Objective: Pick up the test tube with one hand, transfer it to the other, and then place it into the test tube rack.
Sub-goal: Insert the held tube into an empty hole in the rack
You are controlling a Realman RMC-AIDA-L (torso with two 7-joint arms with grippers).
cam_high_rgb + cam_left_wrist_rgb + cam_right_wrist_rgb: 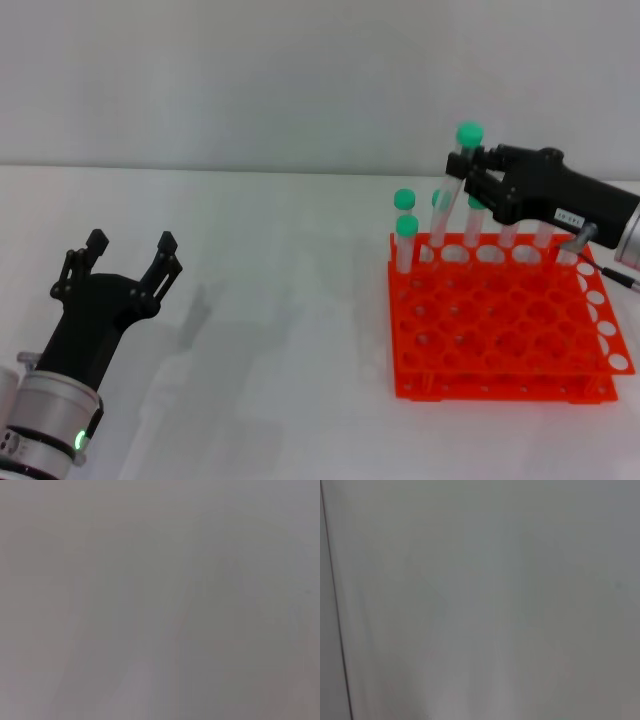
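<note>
In the head view, my right gripper (470, 178), black and boxy with a small white label, is shut on the test tube (455, 190). The tube is clear with a green cap (469, 132) and stands nearly upright, tilted slightly, its lower end at the back row of the orange-red test tube rack (500, 330). My left gripper (130, 255), black with a white-and-silver arm and a green light, is open and empty over the table at the left. Both wrist views show only blank grey surface.
Several other green-capped tubes (405, 240) stand in the rack's back row. The rack sits on a white table (280, 330) at the right. A thin cable (625, 280) runs by the rack's right edge.
</note>
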